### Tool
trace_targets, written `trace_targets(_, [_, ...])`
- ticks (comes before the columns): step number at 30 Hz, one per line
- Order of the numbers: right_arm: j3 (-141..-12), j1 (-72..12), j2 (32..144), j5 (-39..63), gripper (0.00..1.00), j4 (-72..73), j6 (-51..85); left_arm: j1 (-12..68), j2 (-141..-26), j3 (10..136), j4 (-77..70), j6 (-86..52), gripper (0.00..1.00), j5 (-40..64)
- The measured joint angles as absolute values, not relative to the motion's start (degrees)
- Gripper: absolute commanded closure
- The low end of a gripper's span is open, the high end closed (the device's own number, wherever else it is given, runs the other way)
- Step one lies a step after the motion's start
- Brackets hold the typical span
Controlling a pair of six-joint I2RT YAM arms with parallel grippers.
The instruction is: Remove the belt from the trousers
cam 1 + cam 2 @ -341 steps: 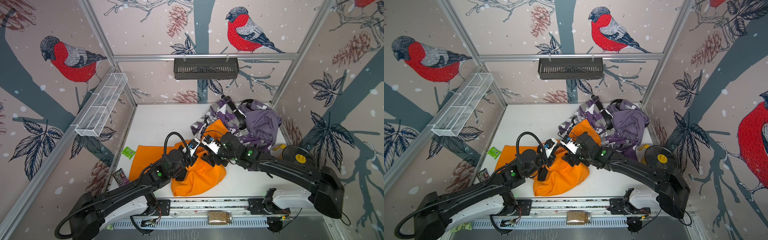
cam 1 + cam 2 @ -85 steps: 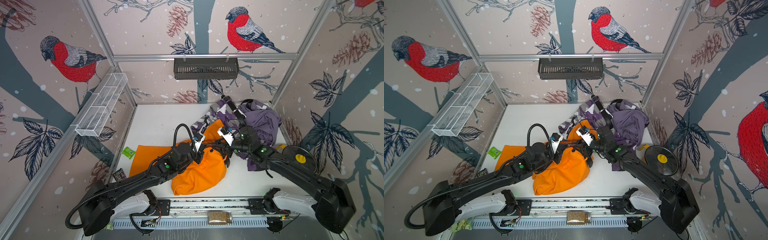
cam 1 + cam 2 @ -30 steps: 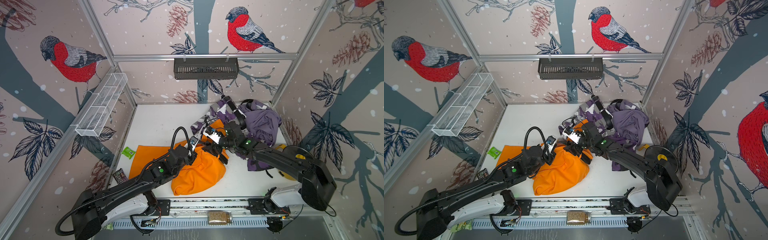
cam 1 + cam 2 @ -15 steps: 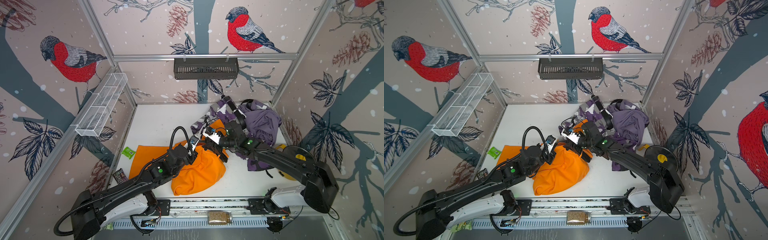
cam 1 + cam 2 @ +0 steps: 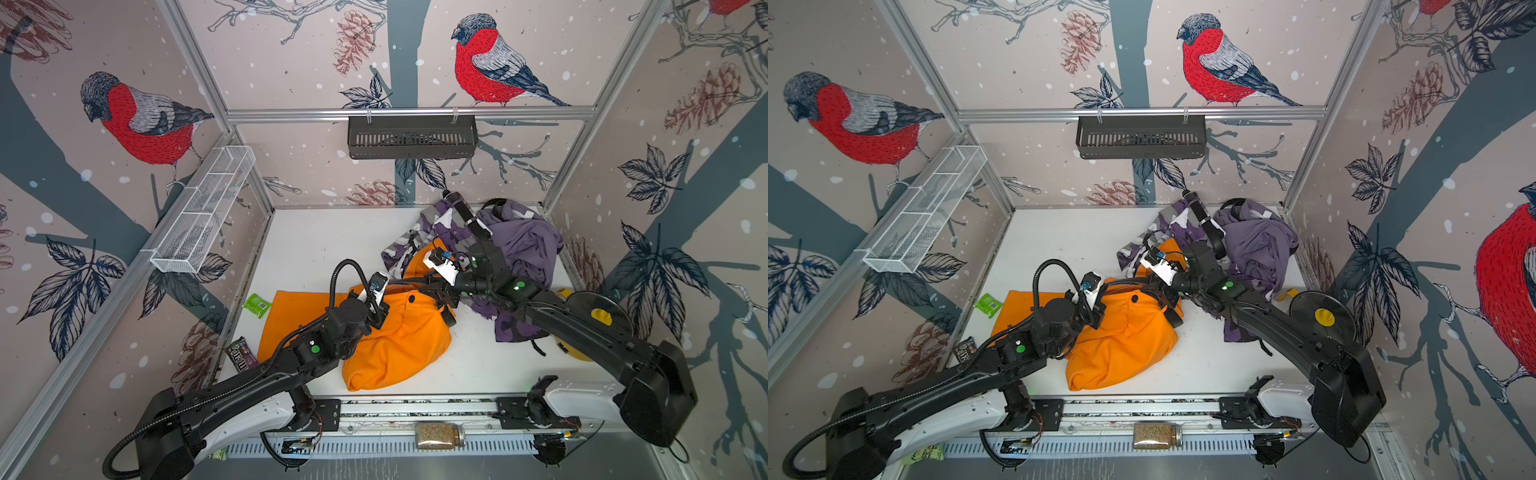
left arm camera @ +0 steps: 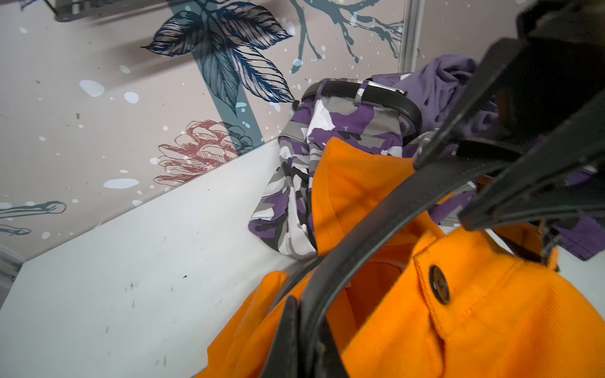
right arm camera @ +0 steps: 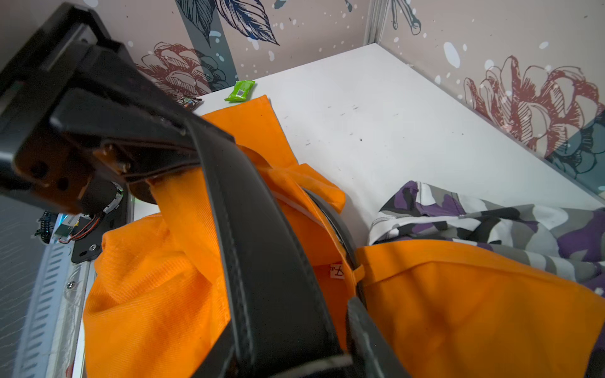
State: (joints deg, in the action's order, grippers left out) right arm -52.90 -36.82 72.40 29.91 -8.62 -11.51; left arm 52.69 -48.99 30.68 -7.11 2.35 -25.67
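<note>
worktop (image 5: 316,249) white, clothes piled on it | orange trousers (image 5: 399,340) lay heaped at front centre, waistband raised | black belt (image 7: 262,245) sat threaded in the waistband, stretched between both arms | left pincer (image 5: 381,312) was clamped on belt | right pincer (image 5: 435,294) was closed on belt nearby

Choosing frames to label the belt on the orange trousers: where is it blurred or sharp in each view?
Left wrist view: belt soft near the lens, button on the orange trousers sharp. Right wrist view: belt blurs toward the lens, green packet crisp. Both top views: sharp, evenly lit, belt only a thin strip.
</note>
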Motion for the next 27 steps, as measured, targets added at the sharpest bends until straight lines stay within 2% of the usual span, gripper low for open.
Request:
trace_targets(7, [-51.11, -36.53, 70.41, 30.72, 1.0, -7.46, -10.24, 46.57, -43.53, 29.26, -6.22, -1.56, 1.0, -23.0])
trace_targets(11, [-50.35, -36.4, 70.04, 32.77, 1.0, -5.04, -9.96, 41.69, -39.2, 27.53, -6.39, -5.1, 1.0, -16.82])
trace_targets(16, [-48.73, -36.01, 69.67, 31.9, 1.0, -6.0, -8.71, 35.38, -34.89, 25.89, -5.61, -12.49, 1.0, -19.29])
trace_targets(22, [-47.44, -35.64, 69.19, 29.71, 1.0, -10.0, -7.35, 30.85, -32.08, 24.45, -5.23, -20.05, 1.0, -27.27])
trace_targets(26, [-46.61, -35.22, 67.96, 29.74, 1.0, -9.8, -6.55, 29.02, -32.69, 23.79, -6.44, -21.02, 1.0, -26.7])
trace_targets(27, [-46.74, -35.18, 67.83, 29.69, 1.0, -9.89, -6.22, 28.91, -34.72, 24.27, -7.05, -20.69, 0.97, -26.15])
